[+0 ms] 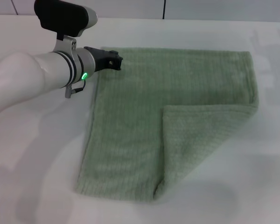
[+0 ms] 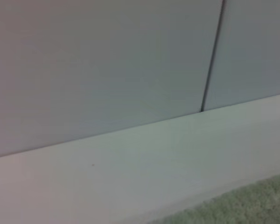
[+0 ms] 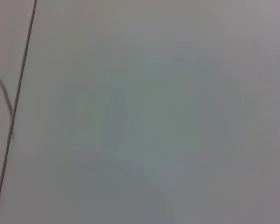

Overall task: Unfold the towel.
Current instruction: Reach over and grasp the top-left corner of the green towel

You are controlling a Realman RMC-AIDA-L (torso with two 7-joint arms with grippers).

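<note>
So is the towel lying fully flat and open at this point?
No, the towel has its near right corner folded over onto itself as a triangular flap.

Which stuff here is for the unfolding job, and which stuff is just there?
For the job:
- the towel, one corner folded over onto itself
- the left pincer, at the towel's far left corner

Just there:
- the white table
- the grey wall panels behind it

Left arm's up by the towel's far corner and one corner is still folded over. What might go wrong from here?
The left gripper sits at the far left corner of the towel, away from the folded flap at the near right; pulling there would likely drag the towel, not unfold it. The right gripper is out of view, so its reach can't be checked.
</note>
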